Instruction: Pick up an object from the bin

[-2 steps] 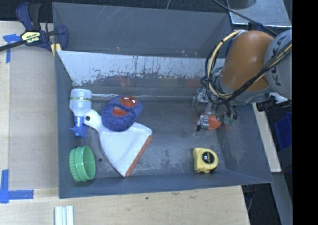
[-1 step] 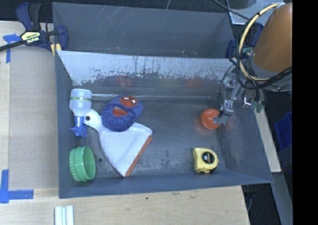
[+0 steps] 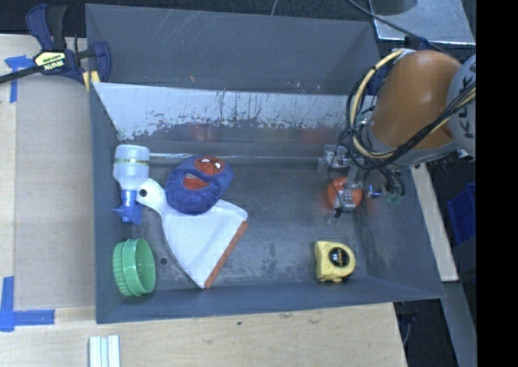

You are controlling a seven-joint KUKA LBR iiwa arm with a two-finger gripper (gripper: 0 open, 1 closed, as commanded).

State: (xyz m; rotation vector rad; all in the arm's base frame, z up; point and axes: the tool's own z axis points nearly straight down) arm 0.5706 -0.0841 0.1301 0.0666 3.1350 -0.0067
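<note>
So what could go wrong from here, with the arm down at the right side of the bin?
1. The gripper is low beside the bin's right wall, so it could scrape the slope there.
2. The small orange-red thing at its tip looks little and sits close to that wall. It might slip or get pushed away.
3. The yellow tape measure lies nearby and could be nudged.

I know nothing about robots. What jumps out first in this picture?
The arm's big orange cover on the right, with its gripper low over a small orange-red thing near the right wall of the bin. Next, the bright yellow tape measure in the near right corner, and on the left a blue soft toy and a green round lid.
</note>
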